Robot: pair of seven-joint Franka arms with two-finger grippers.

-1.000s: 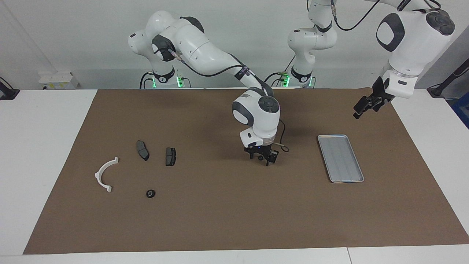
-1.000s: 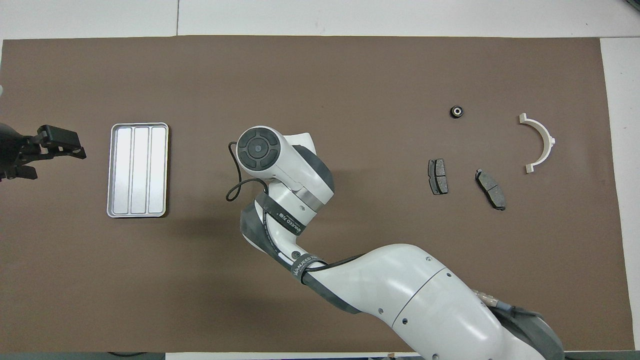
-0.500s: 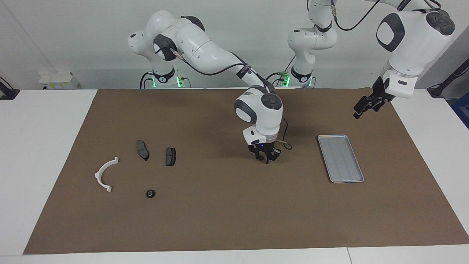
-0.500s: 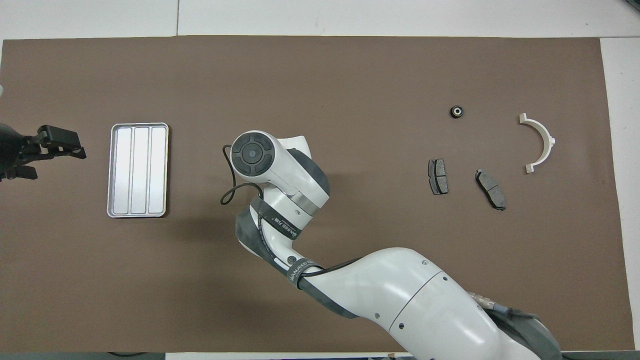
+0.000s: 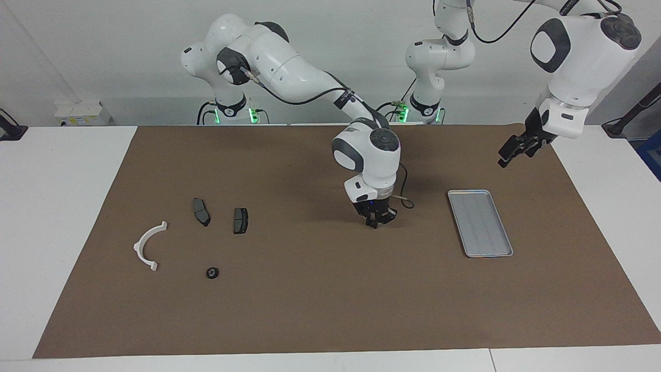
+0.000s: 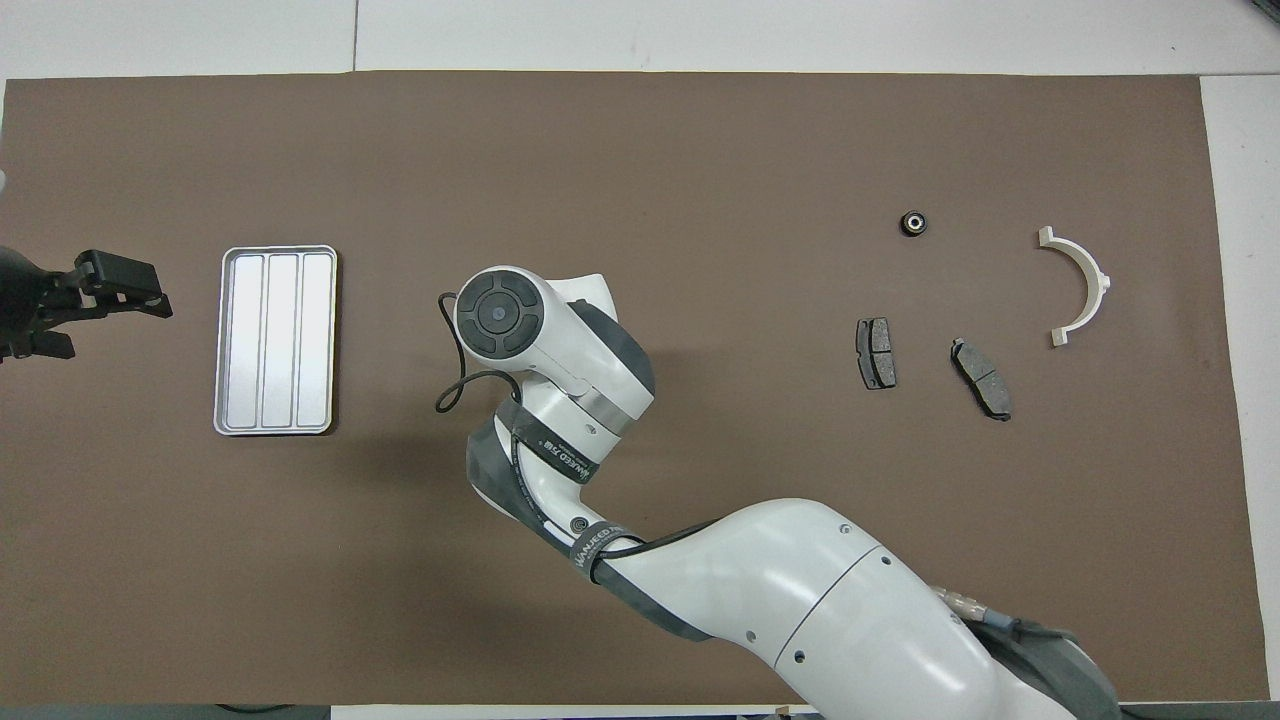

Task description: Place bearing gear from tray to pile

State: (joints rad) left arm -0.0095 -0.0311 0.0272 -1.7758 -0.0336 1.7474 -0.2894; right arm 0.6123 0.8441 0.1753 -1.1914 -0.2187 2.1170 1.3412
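The silver tray [image 5: 480, 223] [image 6: 276, 340] lies toward the left arm's end of the brown mat, with nothing in it. A small black bearing gear [image 5: 212, 272] [image 6: 913, 223] rests on the mat beside the pile: a white half-ring bracket [image 5: 148, 245] [image 6: 1078, 285] and two dark brake pads [image 5: 201, 211] [image 5: 240, 220]. My right gripper [image 5: 376, 223] hangs low over the bare mat between pile and tray, shut on a small round black part. In the overhead view its own wrist hides it. My left gripper [image 5: 508, 153] [image 6: 110, 322] waits open in the air beside the tray.
The brown mat [image 5: 310, 310] covers most of the white table. The right arm's forearm [image 6: 800, 600] stretches over the mat's near part in the overhead view.
The right gripper's fingers closed from open to shut while the hand drifted slightly toward the tray. The left arm, tray, gear and pile stayed put.
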